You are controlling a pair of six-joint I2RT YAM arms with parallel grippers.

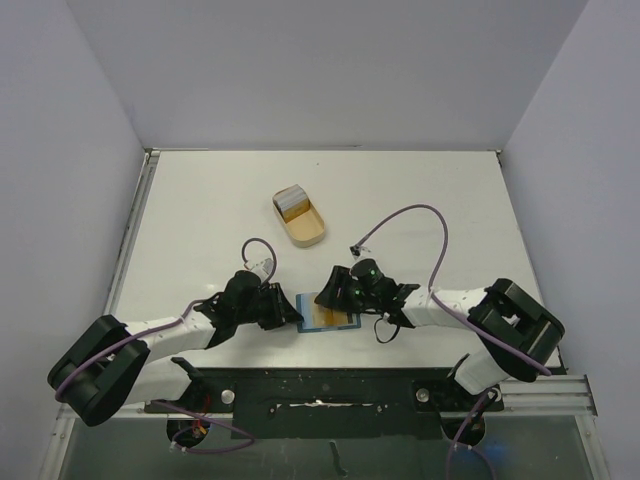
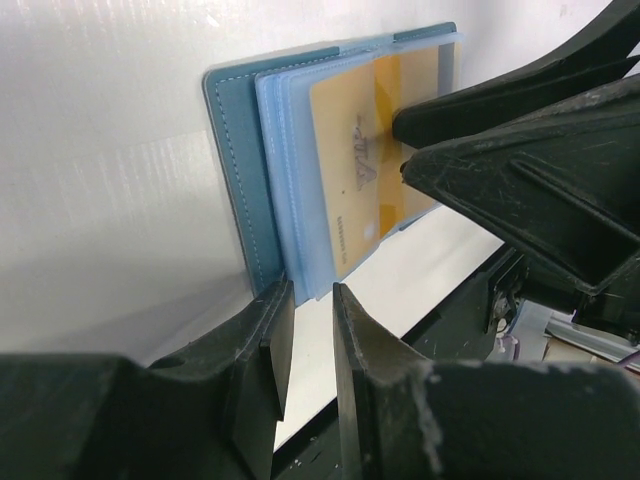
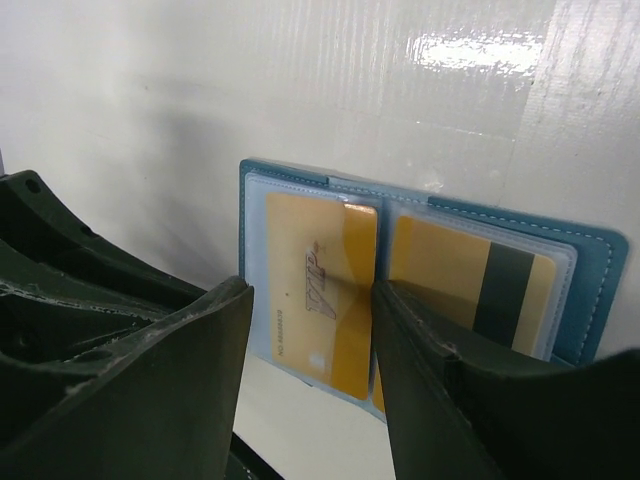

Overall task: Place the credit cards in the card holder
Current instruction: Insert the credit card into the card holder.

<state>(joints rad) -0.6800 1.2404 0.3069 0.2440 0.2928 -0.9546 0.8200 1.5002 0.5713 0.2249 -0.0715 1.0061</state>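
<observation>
the card holder [image 1: 332, 318] lies open on the table [image 1: 430, 200] at the lower centre of the top view, between the two grippers, with two tan-orange credit cards [image 3: 310, 265] in its light-blue pockets — side by side, the right-hand one showing a dark stripe. the right gripper [image 3: 310, 288] hangs over it with fingers about half open, while the left gripper [image 2: 312, 295] sits at the holder's edge, fingers nearly together with a thin gap — whether they pinch that edge i cannot tell. higher in the top view, well apart, a tan tray [image 1: 310, 235] holds a stack of cards [image 1: 291, 200].
</observation>
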